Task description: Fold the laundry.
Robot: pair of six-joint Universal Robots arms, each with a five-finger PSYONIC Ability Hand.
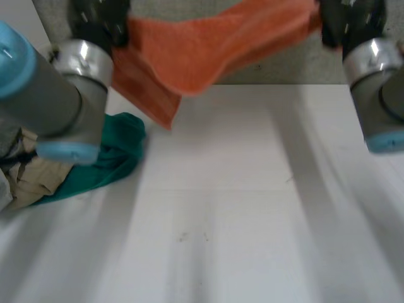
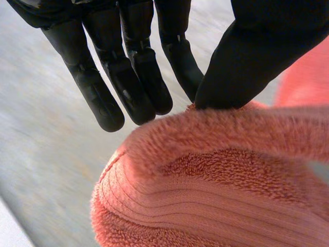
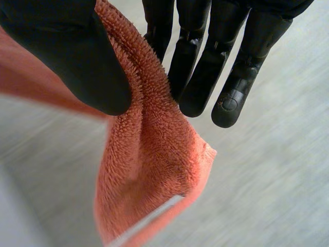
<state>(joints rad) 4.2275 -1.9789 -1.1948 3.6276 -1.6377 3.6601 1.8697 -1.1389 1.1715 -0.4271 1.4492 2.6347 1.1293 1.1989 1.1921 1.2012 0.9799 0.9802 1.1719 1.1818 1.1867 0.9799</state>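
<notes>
An orange towel [image 1: 208,50] hangs in the air above the far side of the white table [image 1: 240,208], stretched between my two hands and sagging in the middle, with a folded part drooping toward the left. My left hand [image 1: 101,22] holds its left end. In the left wrist view the thumb [image 2: 247,67] pinches the towel's thick edge [image 2: 216,170] against the straight fingers [image 2: 128,77]. My right hand [image 1: 350,22] holds the right end. There the towel's corner [image 3: 149,154] is pinched between thumb [image 3: 67,56] and fingers [image 3: 200,62].
A green cloth [image 1: 117,158] lies bunched at the table's left side, partly under my left arm [image 1: 44,82]. A beige garment [image 1: 31,180] lies beside it at the left edge. My right arm [image 1: 379,88] stands at the far right.
</notes>
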